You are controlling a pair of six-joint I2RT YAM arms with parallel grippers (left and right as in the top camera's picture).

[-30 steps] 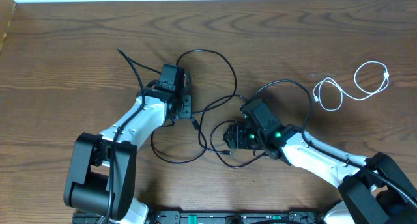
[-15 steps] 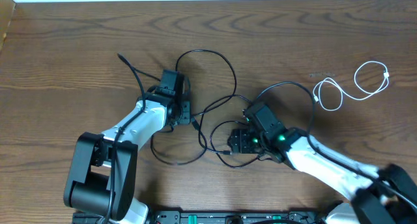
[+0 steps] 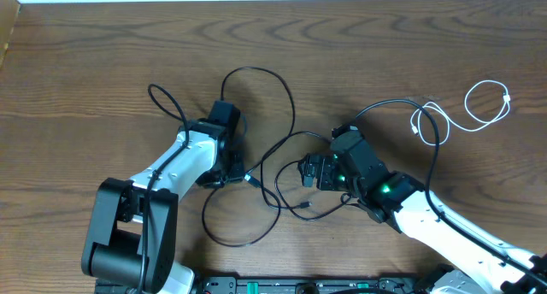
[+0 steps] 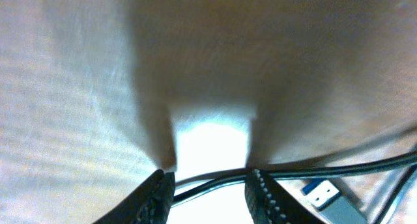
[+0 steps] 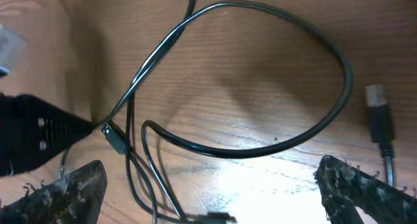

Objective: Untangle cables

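Tangle of thin black cables (image 3: 256, 69) lies in the middle of a dark brown wooden table (image 3: 85, 55), seen from above. The cords form several overlapping loops: one large loop reaches toward the far side of the table, another sags toward the near edge, and they cross each other between the two arms.

A shorter thin white cable (image 3: 509, 98) lies in two small loops at the far right, well apart from the main tangle. The right arm's own black cable arcs across the nearer white loop.

The left gripper (image 3: 229, 173) is lowered onto the left side of the tangle. In its wrist view, the left gripper (image 4: 208, 185) has its two black fingers (image 4: 159, 198) partly apart. Two black cords run crosswise through the gap, and nothing is pinched between the pads. A silver plug with a blue insert (image 4: 322, 195) lies just beside the right finger. Much of this view is blurred.

The right gripper (image 3: 306, 171) sits at the right side of the tangle. Its wrist view shows the right gripper (image 5: 210, 168) spread wide and holding nothing. A loop of black cord lies on the wood between its fingers, and a silver-tipped black plug (image 5: 378, 116) lies near the right-hand one.
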